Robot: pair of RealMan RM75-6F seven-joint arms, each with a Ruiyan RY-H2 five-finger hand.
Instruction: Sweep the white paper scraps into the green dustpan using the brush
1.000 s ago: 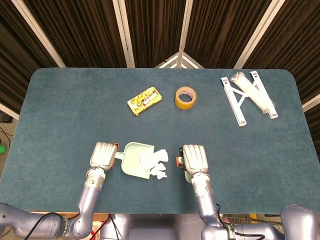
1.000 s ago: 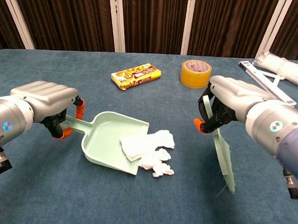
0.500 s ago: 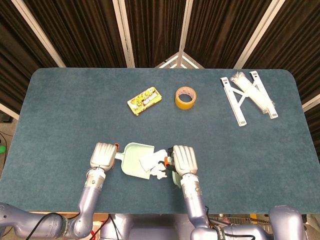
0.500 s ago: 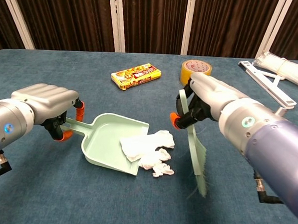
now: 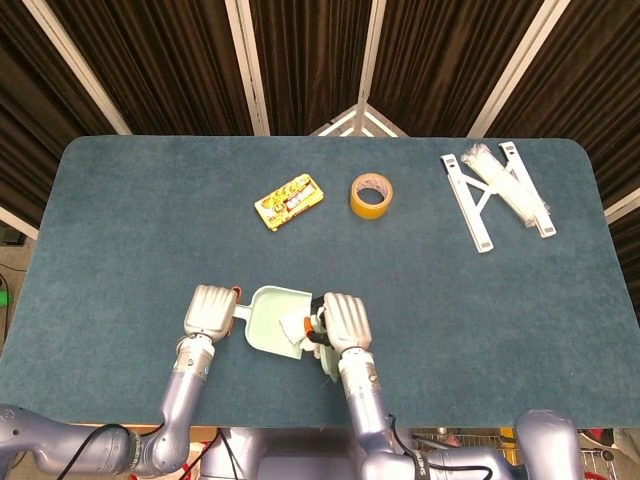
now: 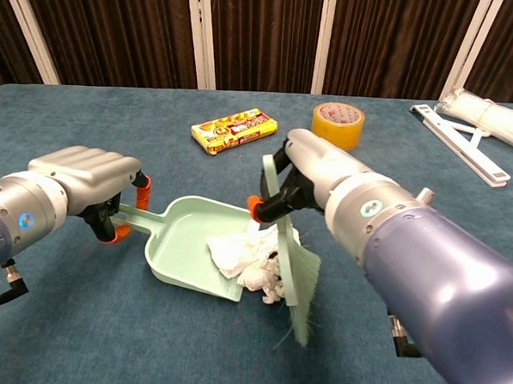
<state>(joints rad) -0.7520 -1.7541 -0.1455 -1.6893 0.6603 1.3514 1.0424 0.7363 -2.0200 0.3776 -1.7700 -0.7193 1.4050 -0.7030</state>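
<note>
The green dustpan (image 6: 189, 244) (image 5: 263, 318) lies on the blue table, its mouth facing right. My left hand (image 6: 89, 179) (image 5: 209, 310) grips its handle. White paper scraps (image 6: 244, 256) (image 5: 294, 326) sit bunched at the pan's lip, partly inside it. My right hand (image 6: 313, 173) (image 5: 342, 320) holds the pale green brush (image 6: 291, 275), whose bristles press against the right side of the scraps. In the head view the right hand covers most of the brush and part of the scraps.
A yellow snack box (image 5: 290, 201) and a roll of yellow tape (image 5: 371, 194) lie further back at the table's middle. A white folding rack with a plastic bag (image 5: 498, 190) lies at the back right.
My right hand has carried the brush leftward across the table until its bristles reach the scraps, pushing them closer to the pan. The left hand and dustpan have barely moved.
</note>
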